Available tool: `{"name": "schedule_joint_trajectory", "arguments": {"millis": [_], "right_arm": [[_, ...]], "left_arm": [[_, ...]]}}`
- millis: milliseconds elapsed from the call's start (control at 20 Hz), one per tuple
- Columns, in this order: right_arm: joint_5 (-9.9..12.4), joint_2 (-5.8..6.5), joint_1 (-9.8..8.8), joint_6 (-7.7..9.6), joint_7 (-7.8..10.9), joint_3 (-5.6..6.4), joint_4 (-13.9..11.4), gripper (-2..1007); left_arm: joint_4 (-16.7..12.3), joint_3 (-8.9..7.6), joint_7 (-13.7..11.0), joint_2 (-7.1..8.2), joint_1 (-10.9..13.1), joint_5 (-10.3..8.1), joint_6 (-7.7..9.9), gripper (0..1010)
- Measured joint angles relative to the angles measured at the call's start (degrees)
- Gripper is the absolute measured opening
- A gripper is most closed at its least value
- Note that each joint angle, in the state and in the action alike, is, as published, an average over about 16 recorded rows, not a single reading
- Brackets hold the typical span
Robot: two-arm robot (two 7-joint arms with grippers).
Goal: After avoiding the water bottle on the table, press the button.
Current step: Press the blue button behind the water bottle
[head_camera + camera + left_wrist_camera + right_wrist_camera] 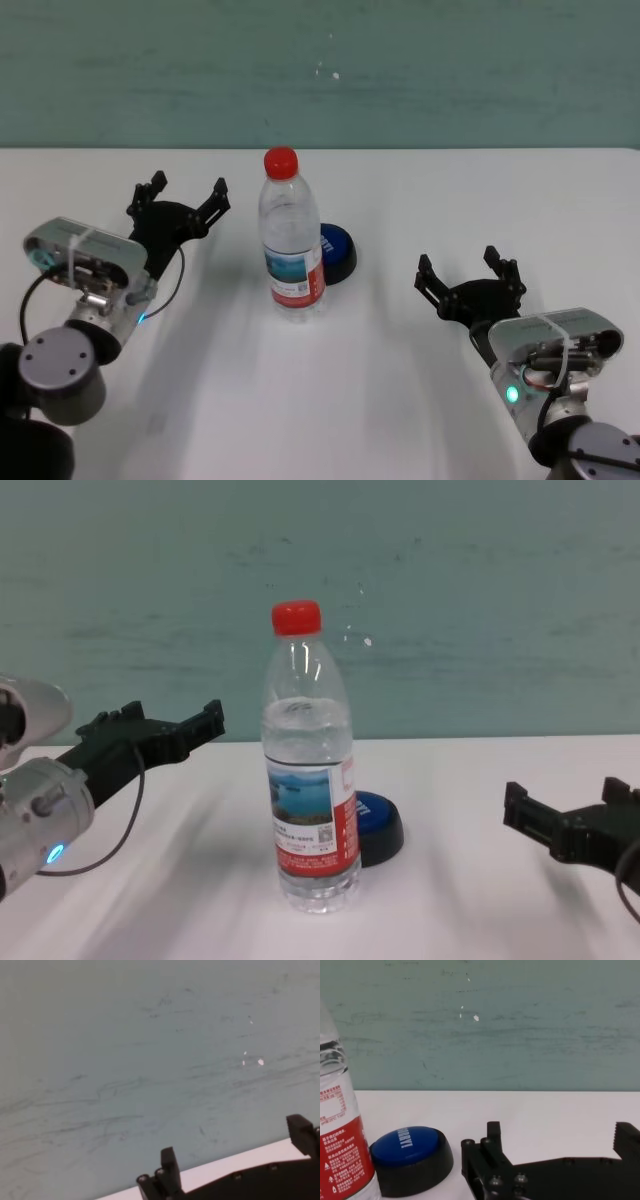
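The right claw (468,274) sits nearest, low over the white worktop (420,400), fingers spread apart and holding nothing. The upright water bottle (291,235) stands ahead and to its left. The button (336,250) lies just behind the bottle, on the bottle's right side, so the right arm appears to have the clearer approach. Farther back, the left claw (178,200) hovers left of the bottle, fingers spread, empty.
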Motion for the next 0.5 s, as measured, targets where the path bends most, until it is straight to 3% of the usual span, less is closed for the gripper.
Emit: {"name": "schedule_joint_trajectory", "arguments": {"millis": [500], "right_arm": [[0.0,0.00,0.00,0.00,0.00,0.00,0.0,1004]], "left_arm": [[-3.7,-1.75,-1.0,1.57,3.0,-2.09,0.99,1010]]}}
